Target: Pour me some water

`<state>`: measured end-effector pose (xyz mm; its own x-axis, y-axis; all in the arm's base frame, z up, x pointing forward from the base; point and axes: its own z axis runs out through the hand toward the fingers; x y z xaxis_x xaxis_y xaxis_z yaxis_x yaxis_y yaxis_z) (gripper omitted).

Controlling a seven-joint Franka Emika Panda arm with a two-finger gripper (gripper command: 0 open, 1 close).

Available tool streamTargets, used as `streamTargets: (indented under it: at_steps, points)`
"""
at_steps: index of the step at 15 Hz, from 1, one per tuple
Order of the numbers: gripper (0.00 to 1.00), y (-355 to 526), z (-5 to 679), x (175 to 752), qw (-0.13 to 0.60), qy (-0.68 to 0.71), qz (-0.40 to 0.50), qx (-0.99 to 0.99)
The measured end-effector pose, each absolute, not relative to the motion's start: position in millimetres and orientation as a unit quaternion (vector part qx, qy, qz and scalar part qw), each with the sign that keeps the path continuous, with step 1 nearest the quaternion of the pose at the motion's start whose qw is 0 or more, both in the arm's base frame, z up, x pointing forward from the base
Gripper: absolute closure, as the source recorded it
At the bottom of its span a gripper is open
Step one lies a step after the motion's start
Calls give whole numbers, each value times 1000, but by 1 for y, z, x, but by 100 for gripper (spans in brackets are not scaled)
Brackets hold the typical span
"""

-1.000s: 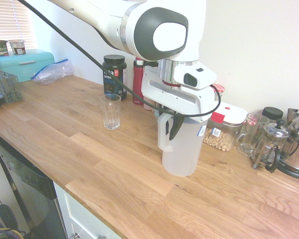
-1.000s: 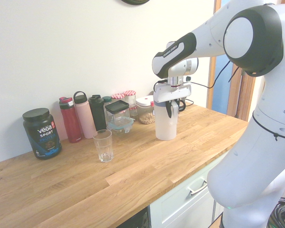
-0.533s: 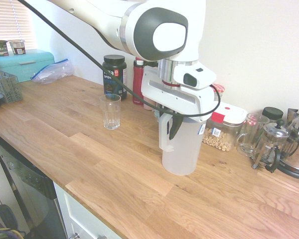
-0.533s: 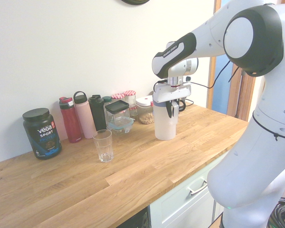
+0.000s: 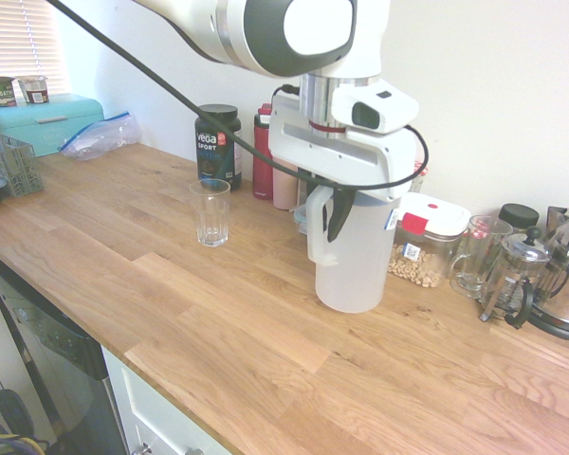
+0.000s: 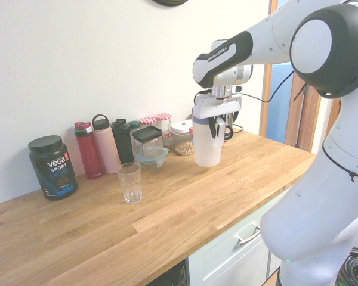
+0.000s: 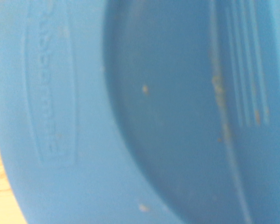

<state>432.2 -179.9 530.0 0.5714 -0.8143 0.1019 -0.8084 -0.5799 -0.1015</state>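
Note:
A translucent white pitcher (image 5: 356, 270) (image 6: 206, 150) hangs just above the wooden counter (image 5: 218, 322), held upright. My gripper (image 5: 334, 216) (image 6: 216, 127) comes down from above and is shut on its handle. The pitcher's blue lid (image 7: 154, 116) fills the wrist view, out of focus. An empty clear glass (image 5: 210, 212) (image 6: 129, 182) stands upright on the counter, well apart from the pitcher, towards the black tub. I cannot tell how much water is inside the pitcher.
Along the wall stand a black Vega tub (image 5: 217, 144), a red bottle (image 6: 88, 150), a pink bottle (image 6: 106, 145), jars and a nut container (image 5: 427, 248). A glass mug (image 5: 476, 256), French press (image 5: 514, 277), teal bread box (image 5: 47, 121) and dish rack (image 5: 8, 163) sit at the ends.
The fingers finished closing on the handle. The arm has since risen, lifting the pitcher a little off the counter. The glass has not moved.

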Motion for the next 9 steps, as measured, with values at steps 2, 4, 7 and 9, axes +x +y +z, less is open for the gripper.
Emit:
streamTargets:
  at_steps: [2,4,7,9]
  points:
    - [100,-165,545,428,28,414,-67,-907]
    - [100,-144,560,428,32,357,-65,-931]
    - [100,-116,571,430,27,269,-61,-961]
    - [100,-98,573,428,23,209,-52,-976]
